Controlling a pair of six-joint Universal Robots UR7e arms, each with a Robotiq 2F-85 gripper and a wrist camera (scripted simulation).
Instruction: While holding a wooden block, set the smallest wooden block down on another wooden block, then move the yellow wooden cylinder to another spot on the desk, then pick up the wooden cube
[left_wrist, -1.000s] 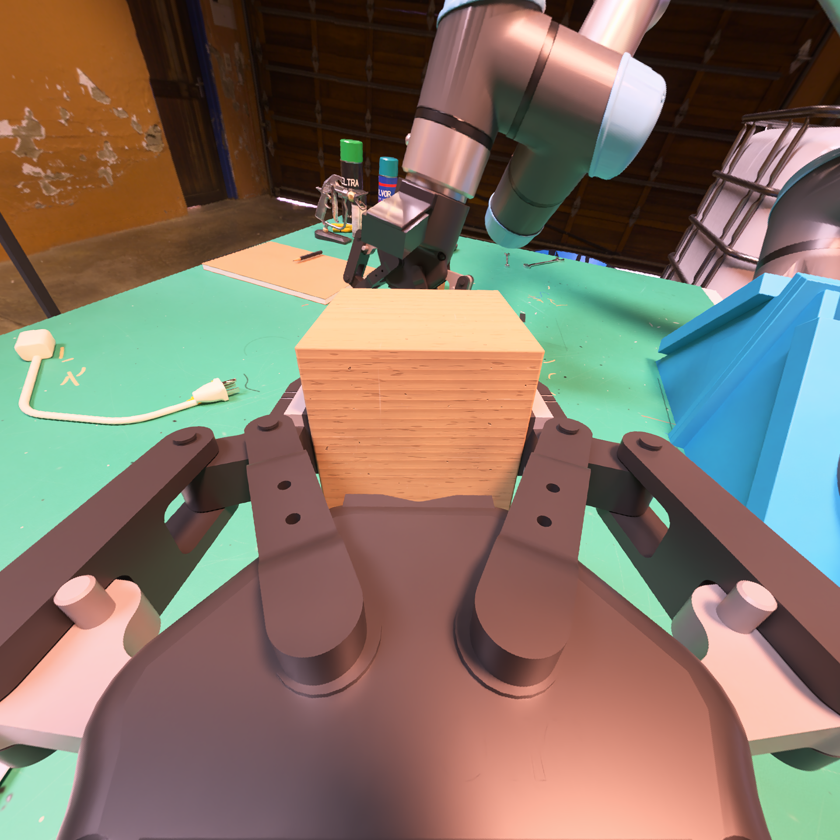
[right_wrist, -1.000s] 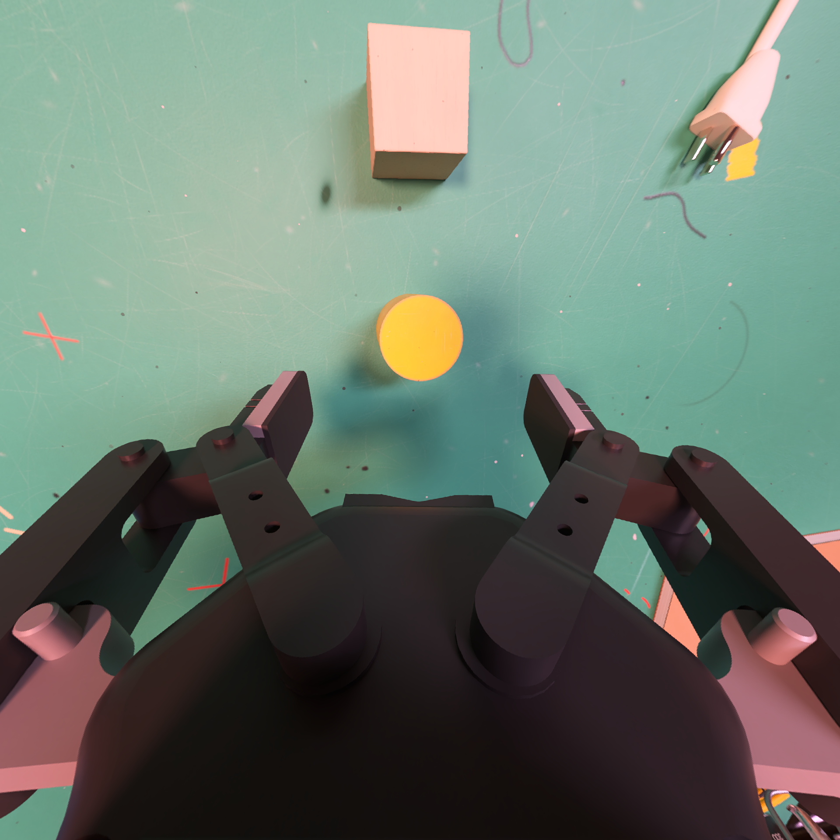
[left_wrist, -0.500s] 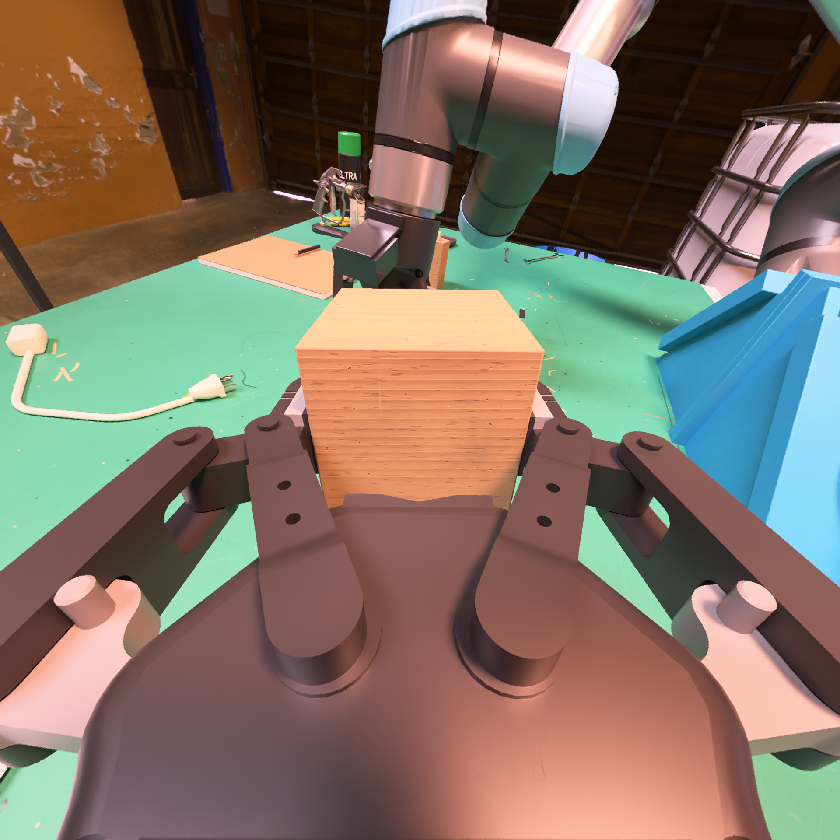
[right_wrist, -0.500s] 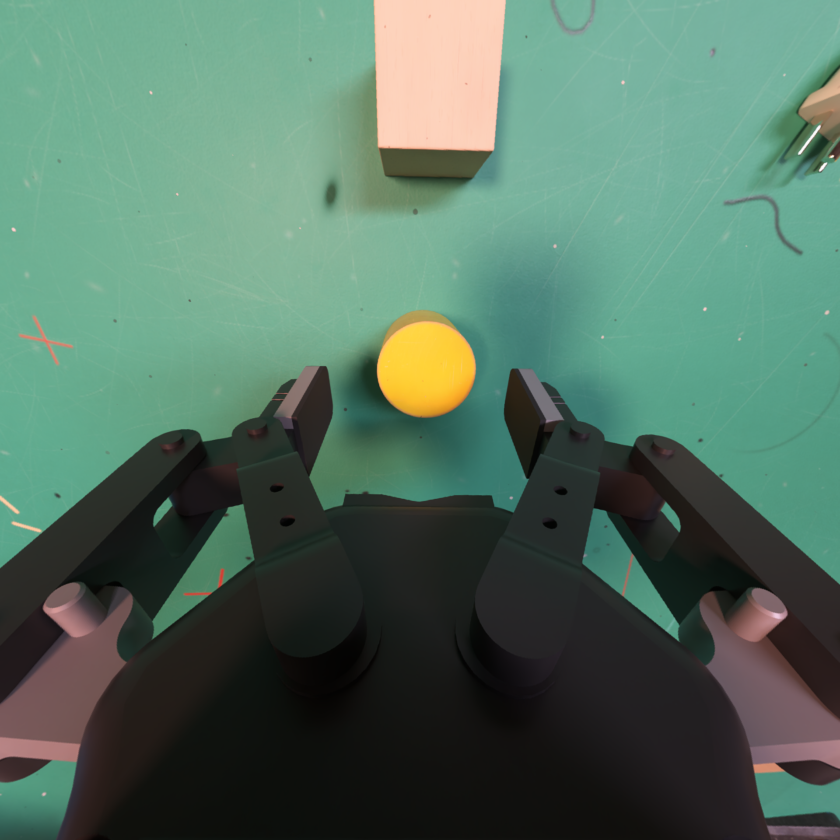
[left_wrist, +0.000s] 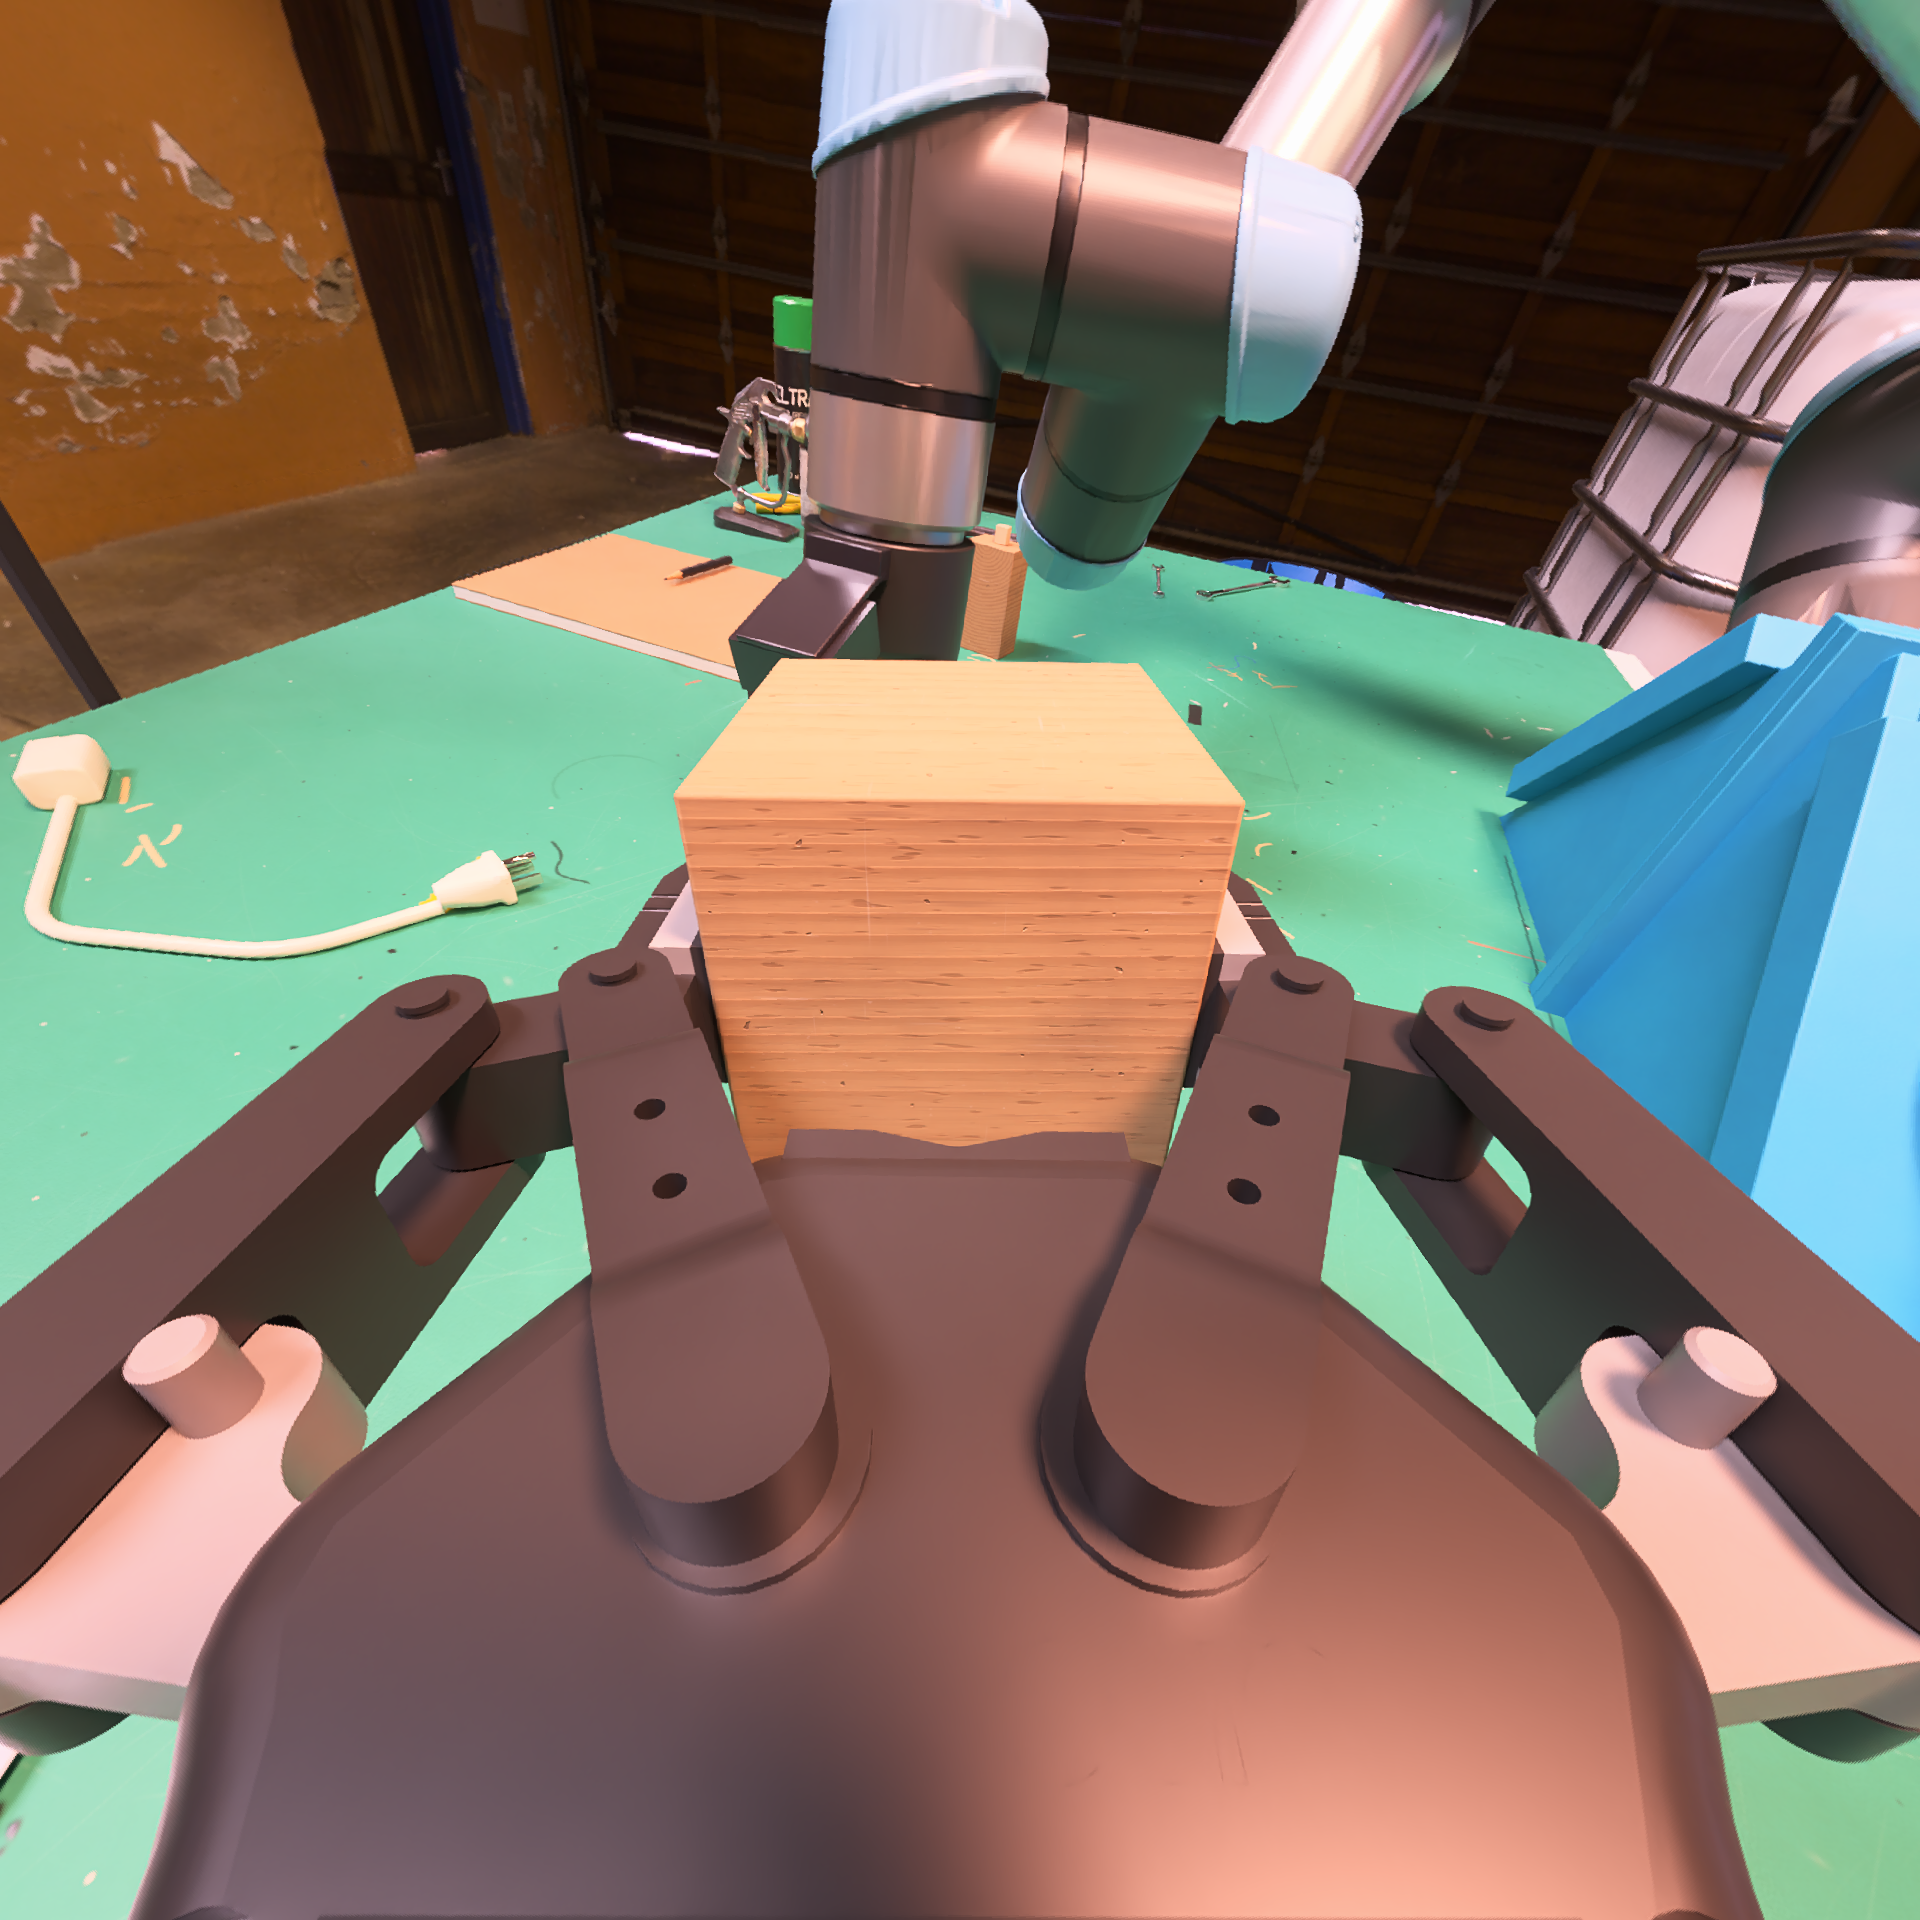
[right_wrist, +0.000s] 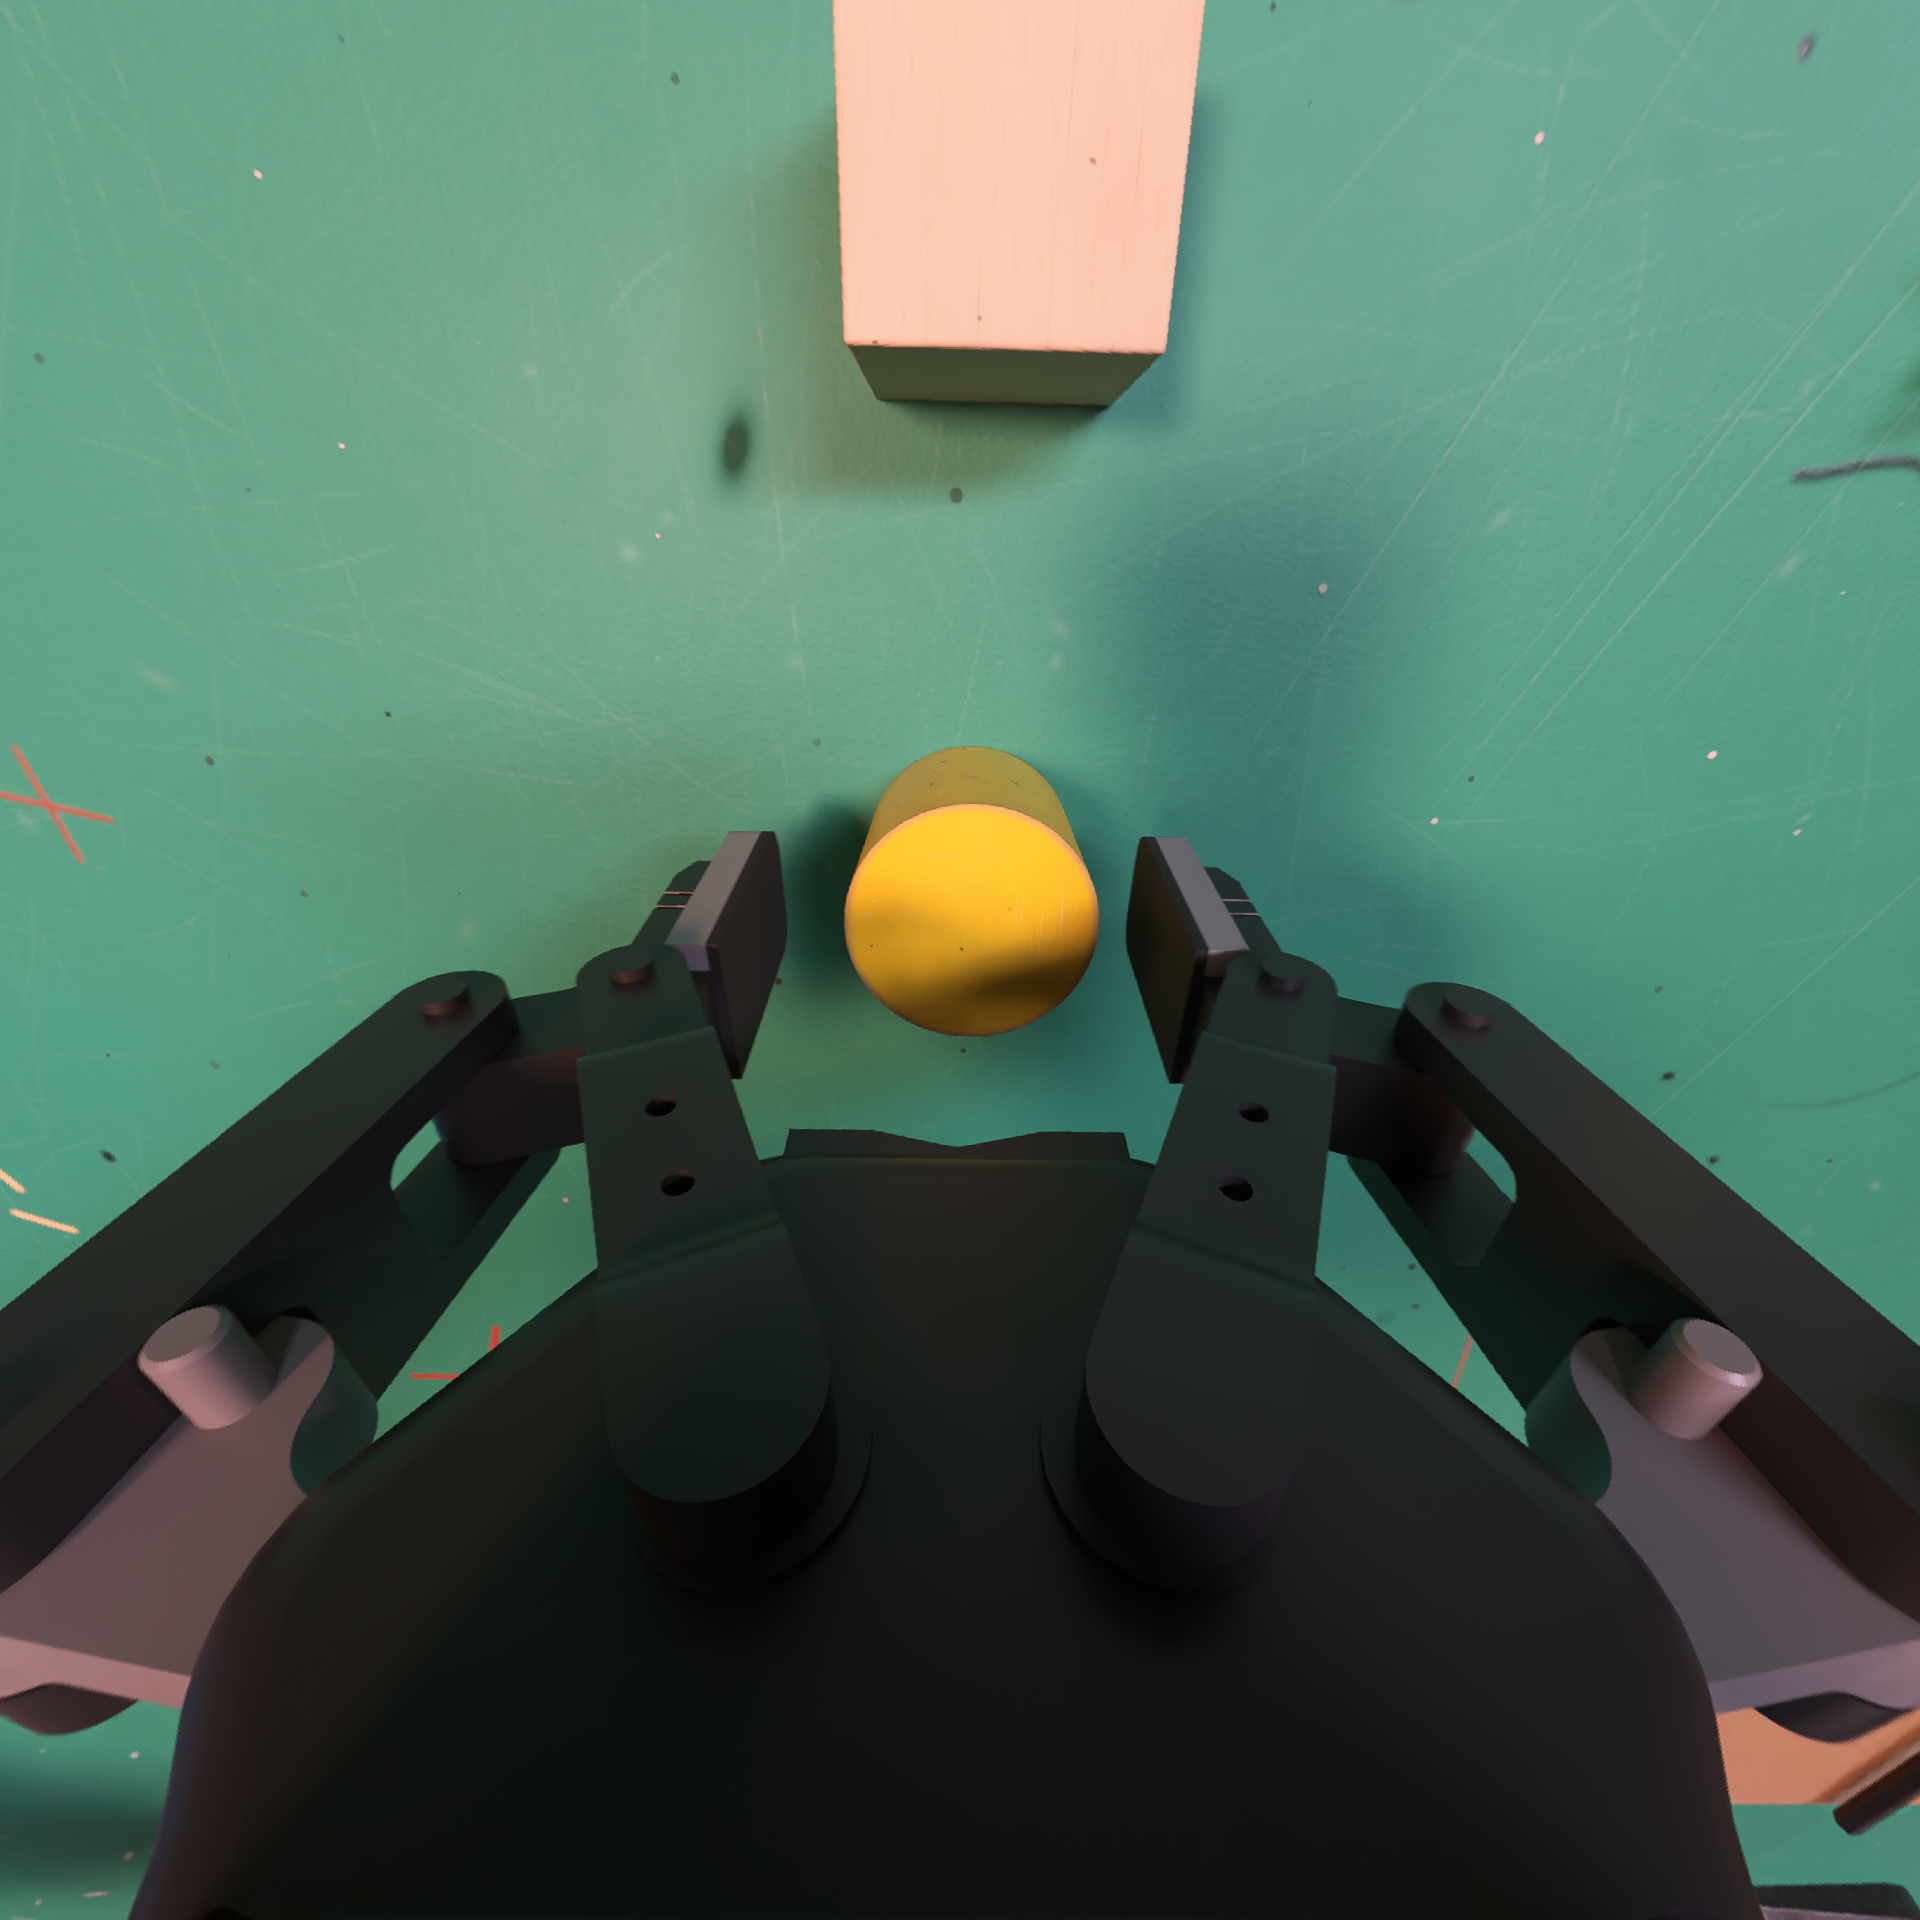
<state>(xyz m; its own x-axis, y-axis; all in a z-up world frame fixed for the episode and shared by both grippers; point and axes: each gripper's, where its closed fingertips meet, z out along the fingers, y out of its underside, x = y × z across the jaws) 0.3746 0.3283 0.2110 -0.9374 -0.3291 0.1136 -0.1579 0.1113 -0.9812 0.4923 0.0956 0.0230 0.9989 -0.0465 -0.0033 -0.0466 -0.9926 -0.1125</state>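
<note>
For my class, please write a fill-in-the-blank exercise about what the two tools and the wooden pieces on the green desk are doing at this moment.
1. The left tool is shut on a wooden ____.
2. The right tool is ____, one finger on each side of the cylinder.
3. The cylinder standing on the desk is ____ in colour.
4. Beyond the cylinder lies a pale wooden ____.

Missing words: cube; open; yellow; block

Left wrist: level, across desk (left_wrist: 312, 748). Right wrist: straight down, close.
</note>
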